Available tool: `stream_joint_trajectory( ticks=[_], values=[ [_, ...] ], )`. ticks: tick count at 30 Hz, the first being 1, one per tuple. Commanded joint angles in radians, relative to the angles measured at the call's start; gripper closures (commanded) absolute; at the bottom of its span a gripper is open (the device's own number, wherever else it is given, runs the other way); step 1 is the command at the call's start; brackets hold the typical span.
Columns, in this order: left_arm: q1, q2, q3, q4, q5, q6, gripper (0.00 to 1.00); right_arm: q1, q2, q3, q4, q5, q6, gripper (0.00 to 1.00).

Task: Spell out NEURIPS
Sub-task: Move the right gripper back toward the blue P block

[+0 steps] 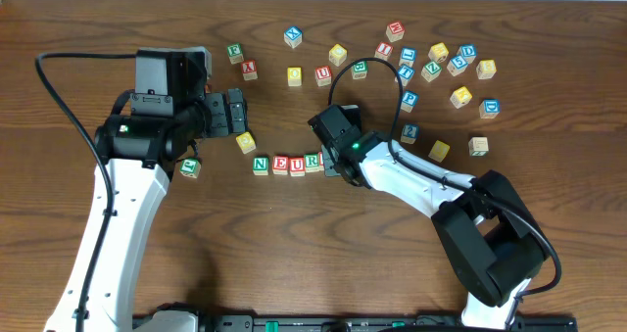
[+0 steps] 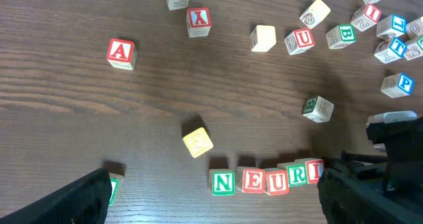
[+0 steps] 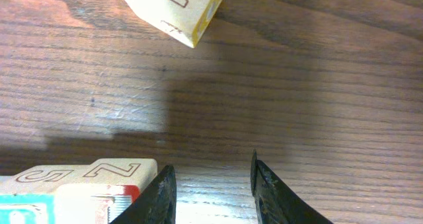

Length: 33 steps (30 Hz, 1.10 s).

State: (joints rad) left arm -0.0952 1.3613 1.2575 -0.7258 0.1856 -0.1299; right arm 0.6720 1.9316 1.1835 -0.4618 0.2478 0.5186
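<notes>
Hiding the letter row's (image 1: 284, 164) end: right fingers (image 3: 155, 197) ajar, empty; left fingers (image 2: 73, 197) wide, empty.

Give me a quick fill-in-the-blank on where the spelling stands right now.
1. The row of cubes starts with the letter ___.
2. The right gripper stands open and holds ___.
3. The letter on the A cube is coloured ___.
Missing words: N; nothing; red.
</notes>
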Motion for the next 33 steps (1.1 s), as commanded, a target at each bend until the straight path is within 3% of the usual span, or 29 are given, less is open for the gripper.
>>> stream_joint_trajectory(
  ticks=[1, 12, 18, 24, 33],
  values=[
    [0.002, -0.009, 0.023, 0.0, 0.006, 0.006, 0.02, -0.018, 0.001, 0.013, -0.002, 0.05, 0.009, 0.67],
    [0.002, -0.009, 0.023, 0.0, 0.006, 0.006, 0.02, -0.059, -0.002, 0.053, -0.035, 0.085, 0.026, 0.67],
    [0.002, -0.009, 0.023, 0.0, 0.006, 0.006, 0.02, -0.06, -0.002, 0.196, -0.155, 0.101, 0.018, 0.63],
    [0.002, -0.009, 0.023, 0.0, 0.006, 0.006, 0.02, -0.065, -0.002, 0.346, -0.257, 0.098, 0.018, 0.53],
    [0.002, -0.009, 0.023, 0.0, 0.006, 0.006, 0.02, -0.141, -0.002, 0.542, -0.413, 0.098, 0.014, 0.5]
  ],
)
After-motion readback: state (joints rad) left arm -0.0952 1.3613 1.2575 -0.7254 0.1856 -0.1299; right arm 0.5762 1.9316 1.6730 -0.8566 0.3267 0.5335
